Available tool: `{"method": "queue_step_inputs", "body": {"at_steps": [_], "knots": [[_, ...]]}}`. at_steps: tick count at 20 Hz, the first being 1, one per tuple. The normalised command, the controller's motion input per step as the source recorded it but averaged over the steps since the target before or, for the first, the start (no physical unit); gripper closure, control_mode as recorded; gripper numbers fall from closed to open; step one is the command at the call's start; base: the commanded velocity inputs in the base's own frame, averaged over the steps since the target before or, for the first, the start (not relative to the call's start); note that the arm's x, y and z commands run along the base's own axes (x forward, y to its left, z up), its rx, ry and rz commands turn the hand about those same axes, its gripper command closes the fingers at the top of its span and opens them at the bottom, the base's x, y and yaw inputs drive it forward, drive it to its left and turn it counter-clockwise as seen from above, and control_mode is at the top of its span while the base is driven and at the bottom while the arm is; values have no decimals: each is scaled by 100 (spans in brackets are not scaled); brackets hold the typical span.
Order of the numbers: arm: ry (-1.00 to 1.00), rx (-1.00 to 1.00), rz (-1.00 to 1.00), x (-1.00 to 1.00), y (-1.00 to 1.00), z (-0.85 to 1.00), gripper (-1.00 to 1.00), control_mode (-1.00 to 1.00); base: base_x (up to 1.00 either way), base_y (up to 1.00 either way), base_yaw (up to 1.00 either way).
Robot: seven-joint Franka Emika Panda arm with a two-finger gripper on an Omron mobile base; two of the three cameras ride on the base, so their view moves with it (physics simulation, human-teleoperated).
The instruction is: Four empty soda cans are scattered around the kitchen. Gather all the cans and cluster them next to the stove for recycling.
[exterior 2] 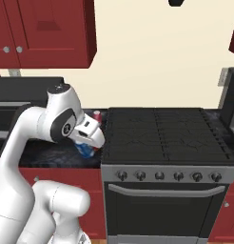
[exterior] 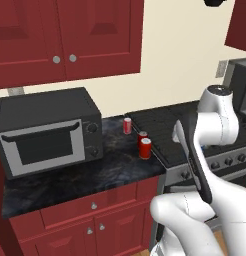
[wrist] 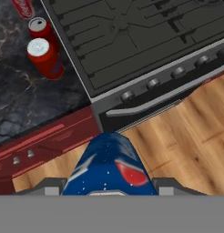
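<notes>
My gripper (wrist: 109, 190) is shut on a blue and white soda can (wrist: 110, 166), which stands between the two fingertips in the hand view. In the right base view the gripper (exterior 2: 88, 143) holds this can (exterior 2: 84, 150) over the counter's front edge, just left of the stove (exterior 2: 157, 133). Three red soda cans (exterior: 127, 125) (exterior: 142, 137) (exterior: 145, 148) stand close together on the black counter beside the stove's (exterior: 165, 125) left edge. The hand view looks down on them (wrist: 46, 58) (wrist: 40, 28) (wrist: 23, 6) to the upper left, next to the cooktop (wrist: 132, 36).
A black microwave (exterior: 45, 132) sits on the marbled counter (exterior: 110, 167) left of the cans. Dark red wall cabinets (exterior: 70, 35) hang above, and drawers (wrist: 36, 141) run below the counter. Wooden floor (wrist: 186, 136) lies in front of the stove.
</notes>
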Motion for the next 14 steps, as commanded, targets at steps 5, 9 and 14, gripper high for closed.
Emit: {"method": "queue_step_inputs", "body": {"at_steps": [5, 9, 14], "knots": [[-2, -1, -20, 0, 34, 0, 100, -100, 0, 0, 0], [-2, 0, -9, 0, 28, 0, 100, -100, 0, 0, 0], [-4, 0, 0, 0, 37, 0, 100, -100, 0, 0, 0]]}}
